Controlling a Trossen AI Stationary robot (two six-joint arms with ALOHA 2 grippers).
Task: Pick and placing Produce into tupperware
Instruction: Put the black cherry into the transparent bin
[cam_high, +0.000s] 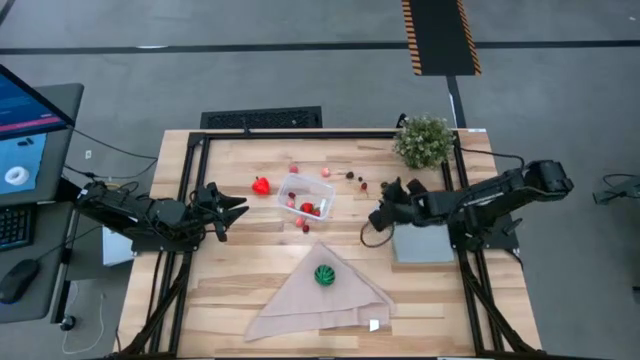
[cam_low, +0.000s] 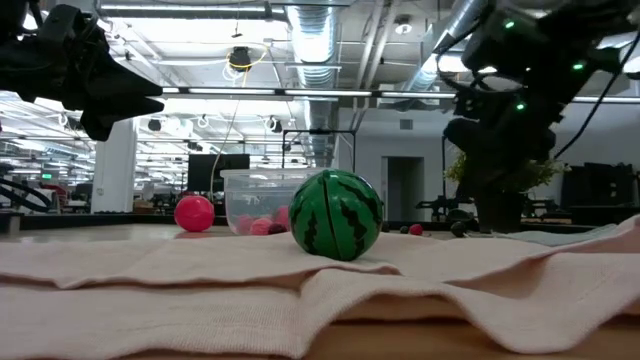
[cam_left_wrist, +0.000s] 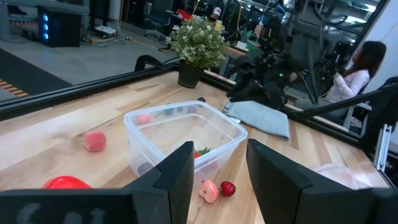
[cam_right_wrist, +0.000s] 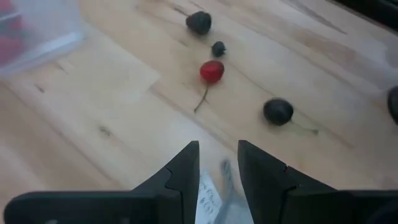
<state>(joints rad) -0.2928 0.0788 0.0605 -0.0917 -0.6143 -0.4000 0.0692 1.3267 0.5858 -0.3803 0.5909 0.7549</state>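
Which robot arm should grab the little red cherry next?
Probably the right arm. Its right gripper hangs only partly open over the table with the red cherry just ahead of its fingers. The left gripper waits on the far side of the clear tub, nearer the red pepper.
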